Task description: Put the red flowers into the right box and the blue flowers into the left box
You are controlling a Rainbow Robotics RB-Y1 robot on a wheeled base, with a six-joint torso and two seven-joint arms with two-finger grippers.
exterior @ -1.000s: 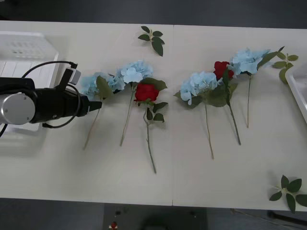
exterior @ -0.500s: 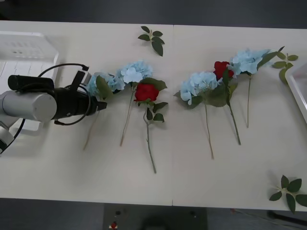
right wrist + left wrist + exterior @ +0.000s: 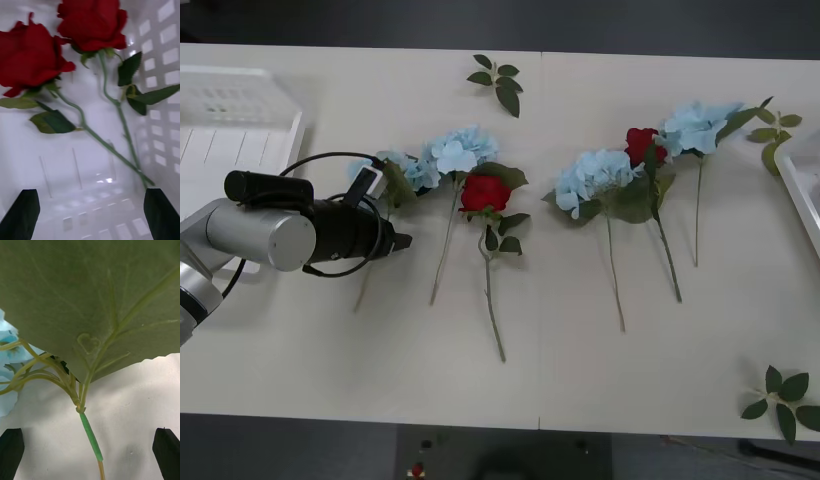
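Left gripper [image 3: 402, 241]: low over the table [image 3: 580, 370], just above the stem of the leftmost blue flower [image 3: 385, 172]; jaws apart, black fingertips [image 3: 11, 452] either side of the green stem [image 3: 90, 435] (placed, apparently, to close below the big leaf [image 3: 90, 296]).
Right gripper [image 3: 90, 215]: above a slotted white tray [image 3: 165, 97]; fingers wide apart, holding nothing; two red roses [image 3: 90, 22] lying loose on its floor, so seemingly already dropped.
Blue flowers: four on the table, none boxed yet.
Red flowers: two more on the table [image 3: 485, 192], among the blue heads.
Left box [image 3: 240, 120]: far left, near the working arm.
Right box [image 3: 805, 190]: corner at the right edge.
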